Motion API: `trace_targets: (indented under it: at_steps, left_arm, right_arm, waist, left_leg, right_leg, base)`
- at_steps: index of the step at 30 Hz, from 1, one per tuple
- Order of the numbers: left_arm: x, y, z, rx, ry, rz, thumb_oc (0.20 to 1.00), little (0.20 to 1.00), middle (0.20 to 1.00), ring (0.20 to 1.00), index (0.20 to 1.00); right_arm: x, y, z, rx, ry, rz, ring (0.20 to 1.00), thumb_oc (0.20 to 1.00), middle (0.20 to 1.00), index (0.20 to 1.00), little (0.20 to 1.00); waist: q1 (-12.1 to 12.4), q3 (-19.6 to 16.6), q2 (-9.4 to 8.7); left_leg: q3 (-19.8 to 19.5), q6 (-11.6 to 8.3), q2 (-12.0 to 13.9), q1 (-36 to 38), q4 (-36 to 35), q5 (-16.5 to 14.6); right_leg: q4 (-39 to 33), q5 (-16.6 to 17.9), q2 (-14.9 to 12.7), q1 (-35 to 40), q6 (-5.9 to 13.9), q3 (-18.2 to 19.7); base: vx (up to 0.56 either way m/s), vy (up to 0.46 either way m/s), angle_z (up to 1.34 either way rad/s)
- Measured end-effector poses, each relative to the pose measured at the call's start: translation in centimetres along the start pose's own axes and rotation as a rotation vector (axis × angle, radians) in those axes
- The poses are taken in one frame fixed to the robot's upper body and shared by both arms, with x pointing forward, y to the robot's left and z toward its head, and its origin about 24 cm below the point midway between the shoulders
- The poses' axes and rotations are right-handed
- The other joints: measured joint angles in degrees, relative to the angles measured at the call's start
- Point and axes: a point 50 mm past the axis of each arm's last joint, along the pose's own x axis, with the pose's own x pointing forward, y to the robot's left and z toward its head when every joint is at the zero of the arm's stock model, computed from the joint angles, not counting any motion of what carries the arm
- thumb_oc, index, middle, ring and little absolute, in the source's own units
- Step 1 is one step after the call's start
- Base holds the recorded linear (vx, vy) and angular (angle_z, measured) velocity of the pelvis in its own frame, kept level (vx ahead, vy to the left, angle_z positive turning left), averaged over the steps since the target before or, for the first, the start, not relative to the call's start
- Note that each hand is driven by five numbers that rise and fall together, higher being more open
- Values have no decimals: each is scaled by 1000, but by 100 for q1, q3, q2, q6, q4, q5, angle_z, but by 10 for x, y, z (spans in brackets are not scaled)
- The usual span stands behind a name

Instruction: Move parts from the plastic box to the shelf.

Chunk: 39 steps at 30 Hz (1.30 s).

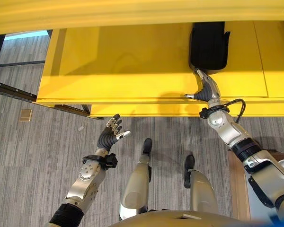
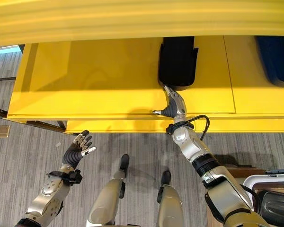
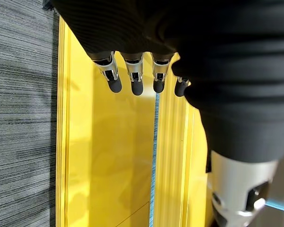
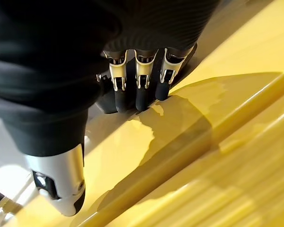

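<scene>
Right hand (image 1: 207, 88) stretched onto the yellow shelf (image 1: 132, 61), straight fingers touching the near edge of the black part (image 1: 208, 46), thumb spread wide, nothing gripped. Left hand (image 1: 110, 133) loosely open and empty over the carpet (image 1: 33, 156), close to the shelf. Plastic box (image 2: 270, 198) down at the right. Risks: pushing too hard and skewing the part; snagging it while withdrawing, dragging it toward the front lip

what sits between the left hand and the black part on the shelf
Only bare yellow shelf surface and grey floor lie between the left hand and the black part, seen in the left eye view.
</scene>
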Motion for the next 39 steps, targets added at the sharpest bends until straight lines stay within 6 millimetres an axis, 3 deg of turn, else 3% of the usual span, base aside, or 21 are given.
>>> trace_targets:
  at_steps: [30,39]
  left_arm:
    - [-1,6,3,34,3,-12,1000,1000,1000,1000,1000]
    - [-1,6,3,34,4,-11,1000,1000,1000,1000,1000]
  right_arm:
    - [2,-9,-10,-6,39,-37,1000,1000,1000,1000,1000]
    - [10,-25,-11,-44,36,-81,1000,1000,1000,1000,1000]
  waist:
    - [-6,1,0]
    - [8,0,6]
  left_leg:
    - [-2,19,1,-62,34,-14]
    - [-11,10,0,-161,63,-6]
  right_leg:
    - [165,-64,-7,-138,-50,18]
    - [203,-68,-7,-232,-56,13]
  base:
    - [0,0,0]
    - [0,0,0]
